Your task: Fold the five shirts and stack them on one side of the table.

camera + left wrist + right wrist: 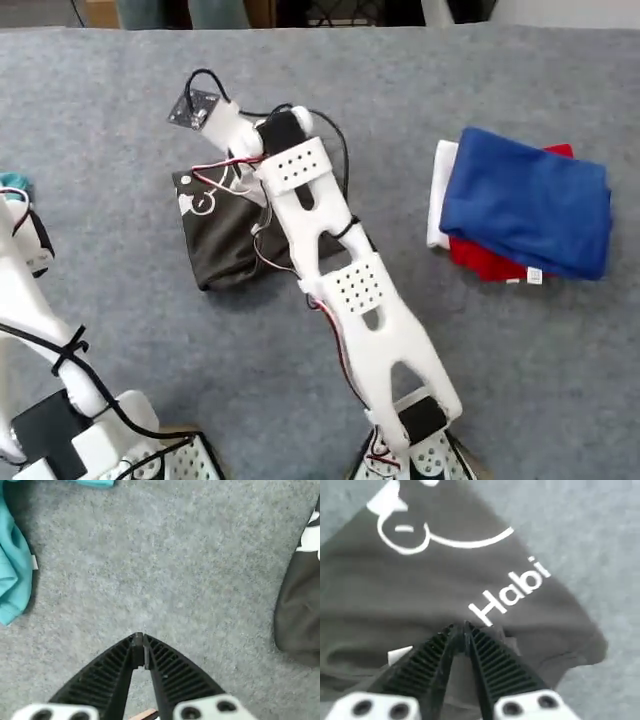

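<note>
Black shirt (225,235) lies folded mid-worktop (500,380) with the right hand (463,628) closed directly over it, the blue-topped stack (525,215) well right, and the left hand (139,645) closed farther off near the teal shirt (12,575).

The table (520,400) is covered edge to edge in a grey, felt-like cloth (200,555) with a mottled, slightly fuzzy nap. Light falls evenly from above, so the shadows on it are soft and short. Past the far edge runs a narrow strip of the room: a tan wooden piece (100,12) towards one end, a dark gap (350,10) in the middle, and a pale surface (570,10) at the other end.
</note>
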You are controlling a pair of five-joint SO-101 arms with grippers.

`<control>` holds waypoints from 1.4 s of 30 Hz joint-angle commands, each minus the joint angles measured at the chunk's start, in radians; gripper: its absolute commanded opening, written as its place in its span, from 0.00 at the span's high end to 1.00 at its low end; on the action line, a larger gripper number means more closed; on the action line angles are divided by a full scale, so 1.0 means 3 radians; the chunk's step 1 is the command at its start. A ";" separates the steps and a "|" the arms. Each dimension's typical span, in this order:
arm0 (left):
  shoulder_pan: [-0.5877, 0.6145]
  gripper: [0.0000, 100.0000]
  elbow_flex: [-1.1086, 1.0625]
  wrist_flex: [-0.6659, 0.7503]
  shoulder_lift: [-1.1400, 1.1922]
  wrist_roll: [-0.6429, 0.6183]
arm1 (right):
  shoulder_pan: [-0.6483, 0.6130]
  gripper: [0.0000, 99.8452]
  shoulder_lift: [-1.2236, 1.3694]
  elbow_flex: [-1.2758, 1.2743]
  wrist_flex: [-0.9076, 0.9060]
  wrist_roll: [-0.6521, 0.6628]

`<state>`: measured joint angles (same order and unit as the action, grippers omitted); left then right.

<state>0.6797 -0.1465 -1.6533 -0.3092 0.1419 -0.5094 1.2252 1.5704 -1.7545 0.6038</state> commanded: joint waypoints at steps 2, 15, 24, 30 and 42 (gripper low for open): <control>0.0049 0.97 0.0008 -0.0041 -0.0118 0.0026 | 0.0051 0.99 -0.0110 -0.0151 -0.0041 -0.0026; 0.0105 0.97 0.0013 -0.0041 -0.0118 0.0026 | 0.0486 0.99 -0.0734 -0.1332 -0.0046 -0.0031; 0.0095 0.97 0.0013 -0.0036 -0.0118 0.0026 | 0.0762 0.99 -0.2258 -0.3424 -0.0041 -0.0015; 0.0095 0.97 0.0013 -0.0036 -0.0118 0.0026 | 0.1130 0.99 -0.2882 -0.4360 -0.0031 -0.0005; 0.0090 0.97 0.0018 -0.0092 -0.0118 0.0026 | 0.0639 0.99 -0.2770 -0.3992 0.1509 -0.0020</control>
<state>0.7043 -0.1465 -1.6625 -0.3092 0.1419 -0.2839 0.3705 0.3245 -1.4354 0.6038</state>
